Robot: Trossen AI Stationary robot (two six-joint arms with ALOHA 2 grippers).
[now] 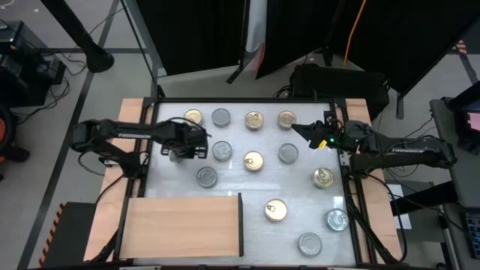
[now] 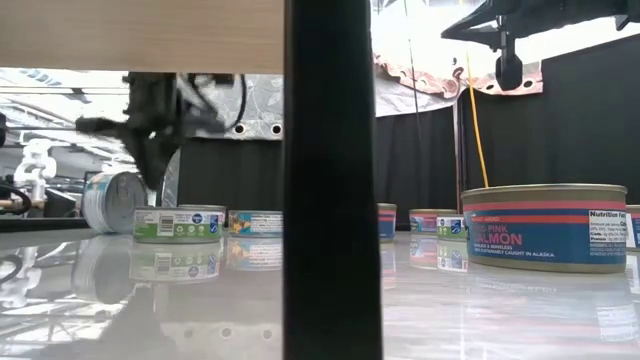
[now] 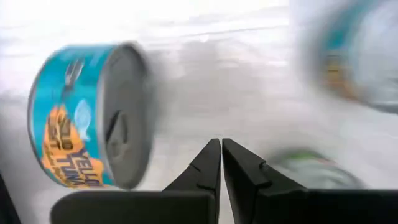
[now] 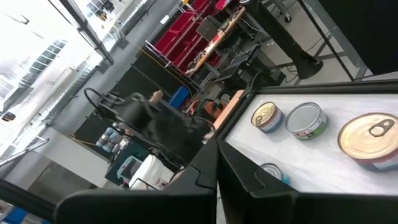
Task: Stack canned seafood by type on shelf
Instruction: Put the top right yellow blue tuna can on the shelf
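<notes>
- Sorting has not truly begun, judging from the high view: the shelf (image 1: 184, 223) at the lower left of the frame carries no tin, and the canned seafood (image 1: 253, 160) lies scattered over the white counter (image 1: 232, 180) in the middle and right. The left gripper (image 1: 174, 152) hangs in the upper left of the counter with nothing in it, near a silver-lidded tin (image 1: 222, 151) to its right and another (image 1: 206, 177) lower down. The right gripper (image 1: 310, 133) waits at the upper right, beside a gold-lidded tin (image 1: 286, 118).
- Low view: the left gripper (image 2: 152, 165) hangs at the left of the frame above the counter; a tin tipped on its edge (image 2: 112, 201) sits just left of it and a flat green-label tin (image 2: 180, 223) right below. A salmon tin (image 2: 545, 227) stands large at the right.
- Left wrist view: the fingers (image 3: 238, 168) are closed together on nothing. A tuna tin (image 3: 87, 124) stands on edge at the left of the frame, apart from them. The next move likely calls for spreading the fingers and lining up over one tin.
- Right wrist view: the right arm's fingers (image 4: 239, 168) are closed and empty; four tins lie at the right of the frame, well apart from them.
</notes>
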